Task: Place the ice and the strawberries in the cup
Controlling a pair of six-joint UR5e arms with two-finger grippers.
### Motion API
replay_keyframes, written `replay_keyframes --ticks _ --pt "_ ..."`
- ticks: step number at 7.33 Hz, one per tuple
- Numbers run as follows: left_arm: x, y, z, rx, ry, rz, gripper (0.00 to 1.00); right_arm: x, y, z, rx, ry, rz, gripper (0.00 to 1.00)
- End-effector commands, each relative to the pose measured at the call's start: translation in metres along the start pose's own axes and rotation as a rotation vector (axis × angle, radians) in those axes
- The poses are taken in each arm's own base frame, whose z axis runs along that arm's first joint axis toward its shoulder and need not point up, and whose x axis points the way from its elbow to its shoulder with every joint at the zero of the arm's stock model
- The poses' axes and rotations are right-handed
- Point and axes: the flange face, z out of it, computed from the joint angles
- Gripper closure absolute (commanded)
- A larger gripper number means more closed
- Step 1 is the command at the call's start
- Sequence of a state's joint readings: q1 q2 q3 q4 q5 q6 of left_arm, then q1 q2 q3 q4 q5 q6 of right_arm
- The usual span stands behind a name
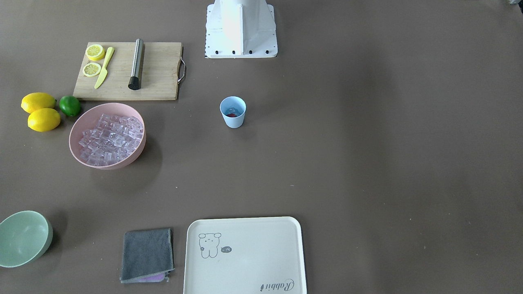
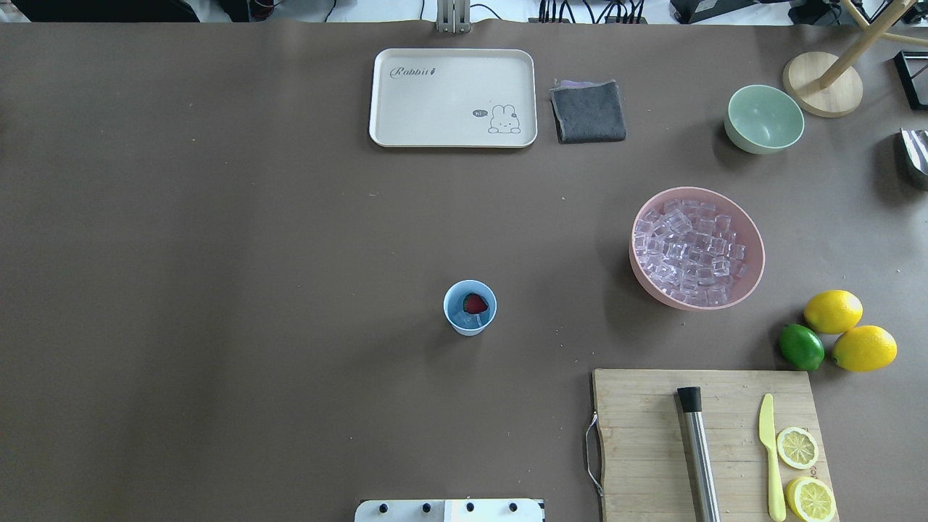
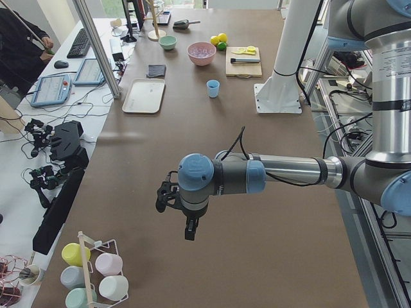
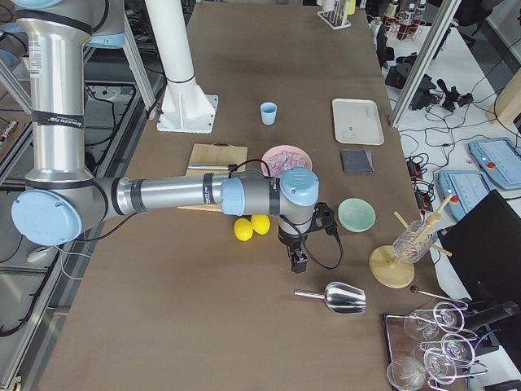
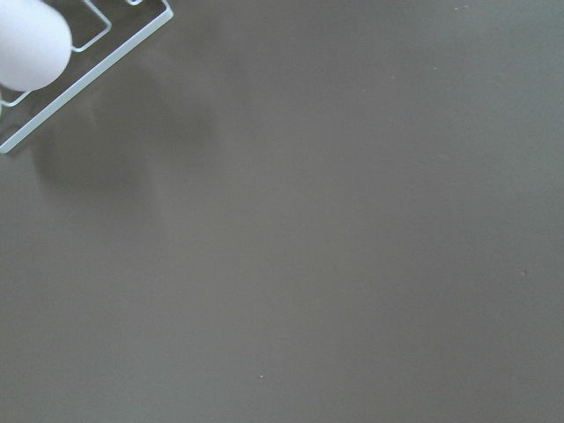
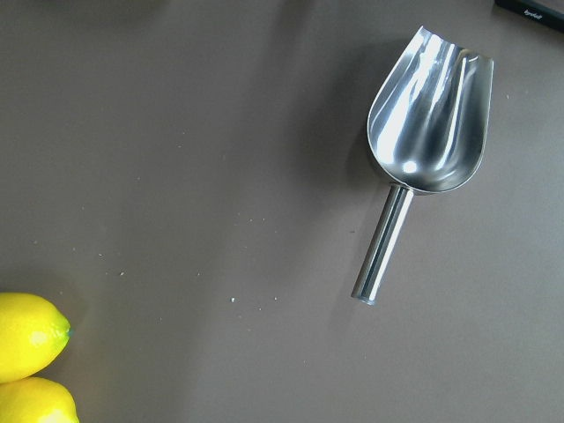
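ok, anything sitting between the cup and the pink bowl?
Nothing. In the overhead view, the stretch of brown table between the cup and the pink bowl is bare. The front-facing view shows the same.

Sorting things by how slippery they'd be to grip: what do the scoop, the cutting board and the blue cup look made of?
Scoop: polished metal, probably steel, from its mirror-like glare.
Cutting board: matte pale wood, perhaps bamboo, showing strip grain.
Cup: seemingly plastic, smooth, evenly light blue, dull sheen.

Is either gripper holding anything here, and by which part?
Nothing seems held: left gripper and right gripper hang bare, and the scoop lies free on the table.
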State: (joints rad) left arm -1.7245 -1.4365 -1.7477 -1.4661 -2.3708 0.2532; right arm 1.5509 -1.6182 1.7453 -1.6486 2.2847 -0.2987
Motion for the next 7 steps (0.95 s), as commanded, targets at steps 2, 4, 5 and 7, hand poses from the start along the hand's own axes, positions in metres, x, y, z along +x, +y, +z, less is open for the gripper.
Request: replay_keyframes --ticks 2,4,5,7 --pt "-0.011 0.000 0.014 0.008 0.073 -0.042 0.02 0.003 -0.002 0.002 -0.005 0.002 0.013 0.00" --pt "-0.009 -0.003 0.011 0.088 0.047 0.042 0.02 0.010 0.001 0.013 -0.021 -0.006 0.022 0.00" --pt "-0.010 -0.003 0.012 0.088 0.047 0.044 0.02 0.010 0.001 0.013 -0.020 -0.004 0.020 0.00" --pt "-0.010 -0.003 0.012 0.086 0.043 0.041 0.02 0.010 0.001 0.014 -0.022 -0.003 0.010 0.00"
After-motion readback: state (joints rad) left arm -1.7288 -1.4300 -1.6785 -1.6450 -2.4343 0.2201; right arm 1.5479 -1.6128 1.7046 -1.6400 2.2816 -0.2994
